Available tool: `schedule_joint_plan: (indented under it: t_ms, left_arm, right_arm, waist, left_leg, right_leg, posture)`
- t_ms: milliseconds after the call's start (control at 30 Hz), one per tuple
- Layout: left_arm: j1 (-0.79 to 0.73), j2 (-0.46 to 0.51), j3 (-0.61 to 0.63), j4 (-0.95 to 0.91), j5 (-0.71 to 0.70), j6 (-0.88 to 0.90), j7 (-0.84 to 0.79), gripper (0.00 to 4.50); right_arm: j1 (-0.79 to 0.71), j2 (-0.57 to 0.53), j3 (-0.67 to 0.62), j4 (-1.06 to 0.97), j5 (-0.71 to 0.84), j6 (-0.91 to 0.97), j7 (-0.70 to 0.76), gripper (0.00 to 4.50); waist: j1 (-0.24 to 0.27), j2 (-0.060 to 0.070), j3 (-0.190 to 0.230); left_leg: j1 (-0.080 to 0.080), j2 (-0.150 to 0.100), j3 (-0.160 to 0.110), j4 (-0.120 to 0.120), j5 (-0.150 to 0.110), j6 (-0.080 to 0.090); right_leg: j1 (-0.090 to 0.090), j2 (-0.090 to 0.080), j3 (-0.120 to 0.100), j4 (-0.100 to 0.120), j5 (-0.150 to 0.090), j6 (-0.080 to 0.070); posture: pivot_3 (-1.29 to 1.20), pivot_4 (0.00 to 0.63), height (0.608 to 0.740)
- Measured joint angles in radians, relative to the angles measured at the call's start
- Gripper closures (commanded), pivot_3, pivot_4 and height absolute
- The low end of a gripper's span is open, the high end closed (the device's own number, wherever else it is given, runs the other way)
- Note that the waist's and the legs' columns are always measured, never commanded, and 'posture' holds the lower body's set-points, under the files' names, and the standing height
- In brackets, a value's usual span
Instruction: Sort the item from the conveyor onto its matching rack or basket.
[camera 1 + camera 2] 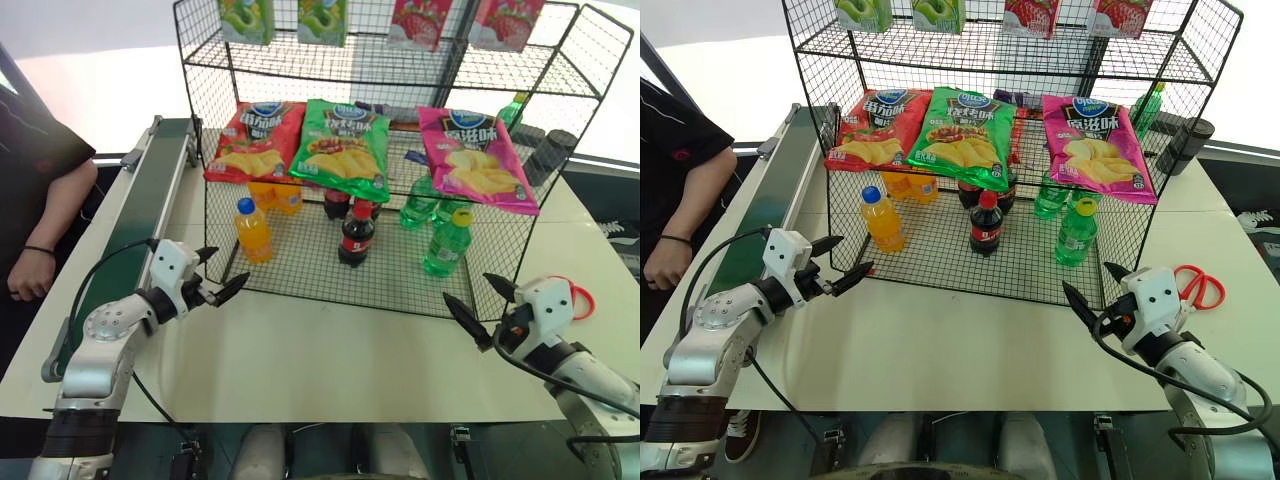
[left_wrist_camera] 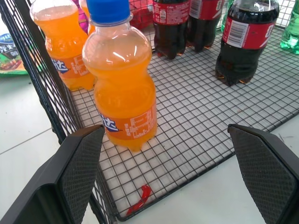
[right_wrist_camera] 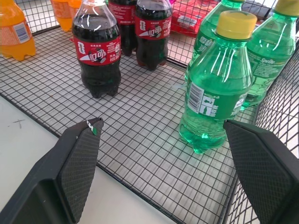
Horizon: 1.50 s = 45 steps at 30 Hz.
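I take the large black wire-mesh shelf rack (image 1: 400, 60) as my landmark. It stands on the white counter (image 1: 330, 350), with the long dark green belt conveyor (image 1: 150, 200) in grey rails running along the rack's left side; I see nothing riding on the stretch of belt in view.

The small clear-green soda bottle with its yellow screw cap (image 1: 447, 244) already stands upright on the rack's lowest tier, toward the right front corner, with more green bottles just behind it. So I judge the sorting done, or nearly so.

Both hands hover low in front of the rack: the left gripper (image 1: 214, 284) at its left front corner, jaws released and empty, and the right gripper (image 1: 478, 303) at its right front corner, jaws also spread with nothing between them.

My worries: a forward push with the right hand could catch a finger in the mesh edge or knock the green bottle into its neighbours. On the left, the orange-drink bottle with blue cap (image 2: 122, 79) stands close to the rack's front edge and would topple easily.

Legible writing: "Sprite" on a rear green bottle, and Chinese characters on the dark cola bottle's red label (image 3: 97, 50). The chip bags' large flavour print is legible, "原滋味" on the pink one.
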Motion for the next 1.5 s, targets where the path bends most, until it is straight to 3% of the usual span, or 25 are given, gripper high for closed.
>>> schedule_joint_plan:
  t_ms: [600,1500]
  left_arm:
    - [0.006,-0.015,-0.002,-0.034,-0.002,0.009,0.004,0.0]
    - [0.041,-0.014,0.0,-0.011,-0.009,-0.042,-0.015,0.0]
  right_arm:
    - [-0.077,0.03,0.04,0.028,-0.038,-0.016,-0.027,0.2]
    - [0.046,0.029,0.006,0.026,-0.028,-0.042,0.034,0.2]
  waist:
    - [0.0,0.0,0.0]
    - [0.0,-0.001,0.0]
  left_leg:
    - [0.0,0.001,0.0,0.0,0.0,0.0]
    - [0.001,0.001,0.0,0.0,0.0,0.0]
  right_leg:
    - [0.0,0.003,0.0,0.0,0.0,0.0]
    - [0.0,0.003,0.0,0.001,0.0,0.0]
  posture:
    - [0.0,0.15,0.74]
    - [0.0,0.15,0.74]
